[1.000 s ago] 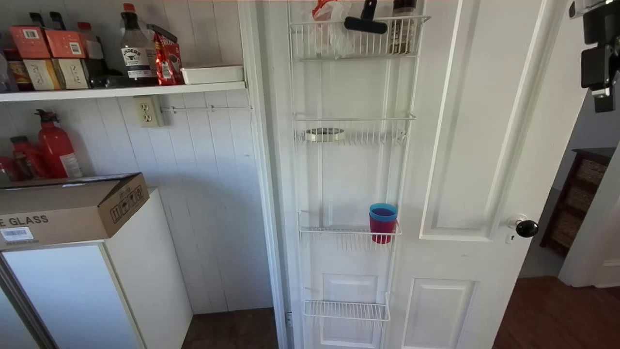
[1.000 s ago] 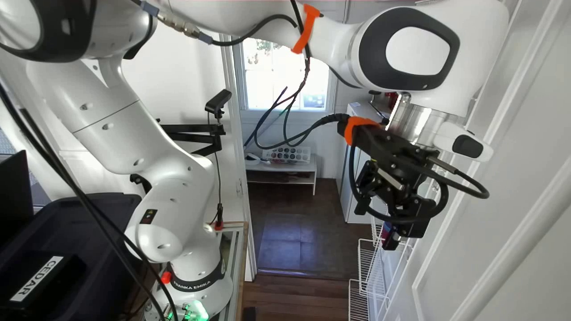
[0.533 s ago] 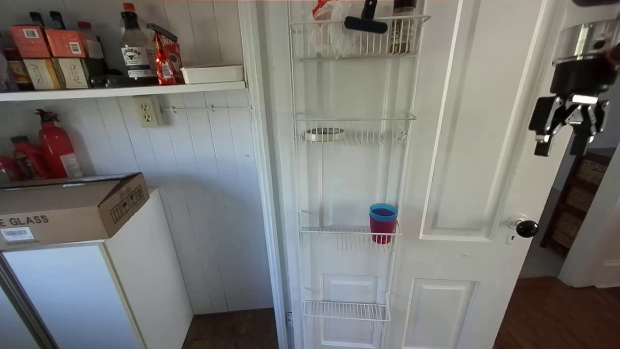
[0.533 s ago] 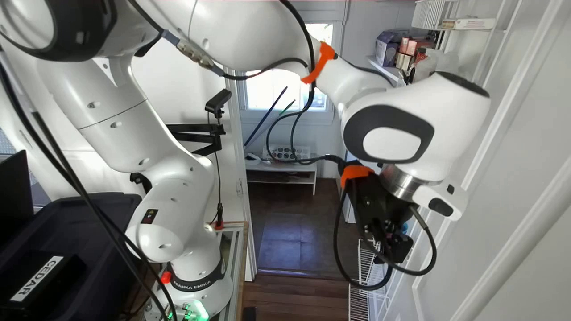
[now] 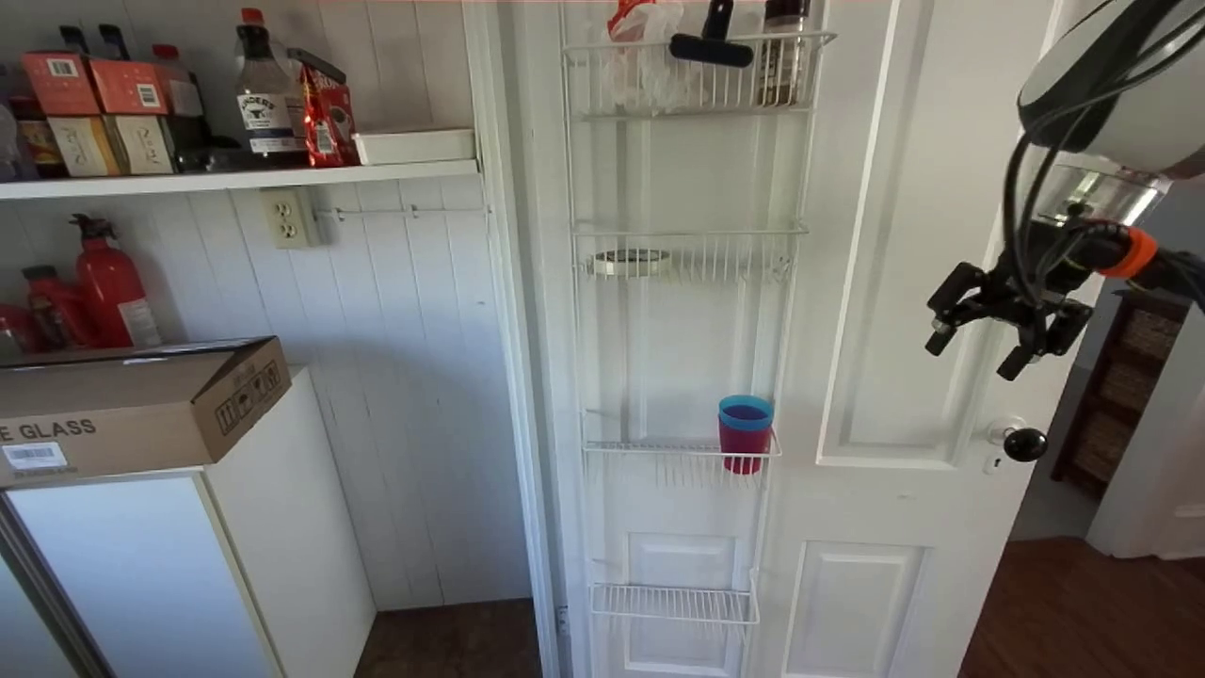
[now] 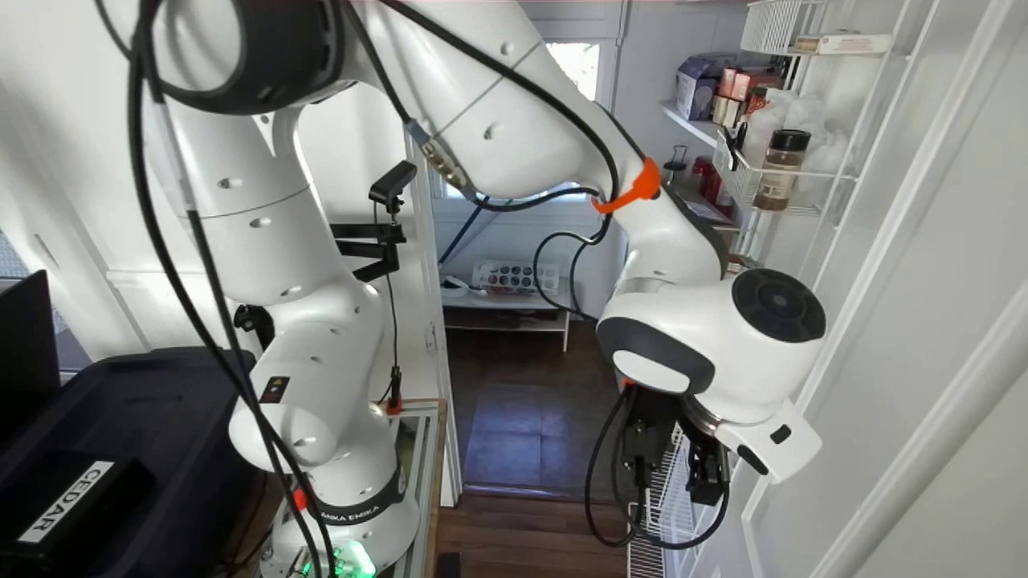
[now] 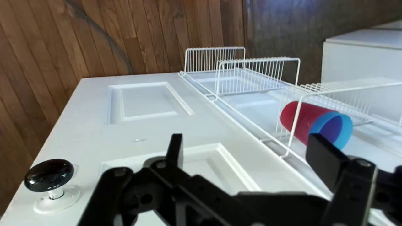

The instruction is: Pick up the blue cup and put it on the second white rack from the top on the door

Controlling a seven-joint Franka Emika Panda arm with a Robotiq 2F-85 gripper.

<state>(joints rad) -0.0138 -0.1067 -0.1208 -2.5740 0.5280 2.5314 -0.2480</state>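
Note:
The blue cup [image 5: 745,424] sits nested inside a pink-red cup [image 5: 744,447] at the right end of a lower wire rack [image 5: 650,446] on the white door [image 5: 904,508]. In the wrist view the blue cup [image 7: 346,125] shows at the right, partly behind a finger. In an exterior view the arm hides the cups. The second white rack [image 5: 697,232] holds a pale ring-shaped item [image 5: 612,265]. My gripper [image 5: 974,356] is open and empty, right of and above the cups, in front of the door. In the wrist view its fingers [image 7: 245,138] are wide apart.
The black door knob [image 5: 1024,443] is below my gripper. The top basket [image 5: 697,111] holds a plastic bag, a jar and a black tool. A wall shelf [image 5: 235,179] and a cardboard box [image 5: 104,414] stand at left. Cables [image 6: 594,482] loop beside the wrist.
My gripper has come down and leftward into the exterior view and has turned. The arm has swung lower, uncovering the upper baskets in an exterior view. The cups have not moved.

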